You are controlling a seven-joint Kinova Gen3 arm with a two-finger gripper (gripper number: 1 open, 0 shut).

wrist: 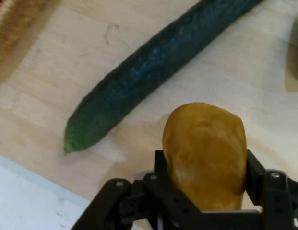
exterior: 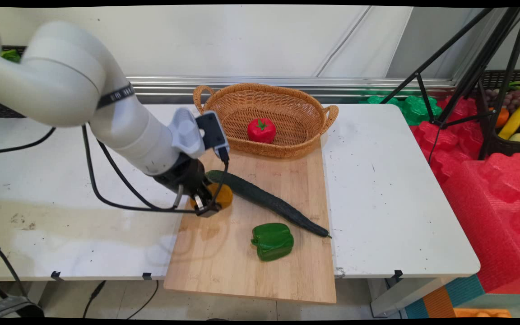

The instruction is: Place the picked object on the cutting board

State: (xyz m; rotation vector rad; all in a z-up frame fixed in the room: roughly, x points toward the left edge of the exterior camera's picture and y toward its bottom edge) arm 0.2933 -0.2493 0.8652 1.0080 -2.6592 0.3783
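Gripper (wrist: 205, 165) pinched a potato (wrist: 205, 153) over the cutting board (exterior: 251, 266), cucumber (wrist: 149, 72) just beside, green pepper (exterior: 272, 241) nearer the front, tomato (exterior: 261, 130) in basket (exterior: 296, 149)

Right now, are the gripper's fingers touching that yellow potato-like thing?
Touching. In the hand view, the gripper has a finger pressed against each side of the potato, no gap showing.

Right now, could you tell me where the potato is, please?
The potato sits between the gripper fingers at the wooden cutting board's left edge in the main view, just below the cucumber's upper end.
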